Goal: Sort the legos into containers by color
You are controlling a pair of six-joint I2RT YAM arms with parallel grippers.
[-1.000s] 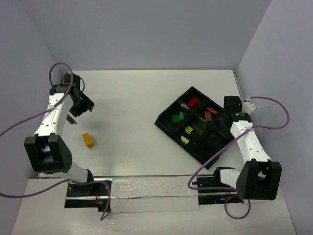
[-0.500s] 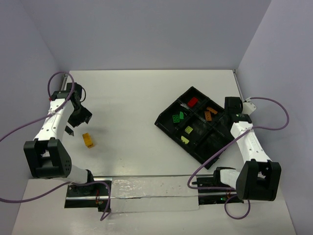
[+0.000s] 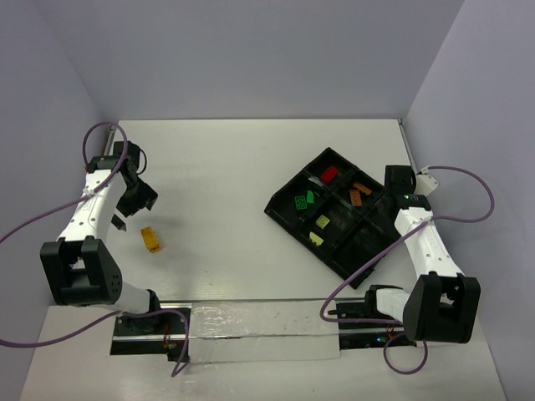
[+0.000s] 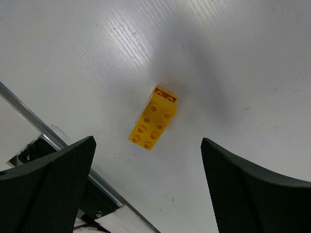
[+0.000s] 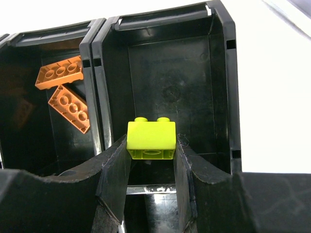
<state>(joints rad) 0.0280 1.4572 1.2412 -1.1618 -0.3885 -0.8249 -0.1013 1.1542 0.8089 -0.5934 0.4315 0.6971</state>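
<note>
- Black left claw (image 4: 146,149) stands wide above the yellow lego (image 4: 153,124) on the white counter (image 4: 243,58).
- The brick lies between the fingers, with its long axis nearly across their closing line, so they would meet its long sides.
- Right claw (image 5: 151,148), far off, narrowly holds a yellow-green lego (image 5: 150,136) over an empty tray compartment (image 5: 170,73).

Black tray (image 5: 97,73), orange bricks (image 5: 59,72), one lime brick (image 5: 151,136) — one yellow brick (image 4: 153,124) (white table (image 4: 233,58)).
</note>
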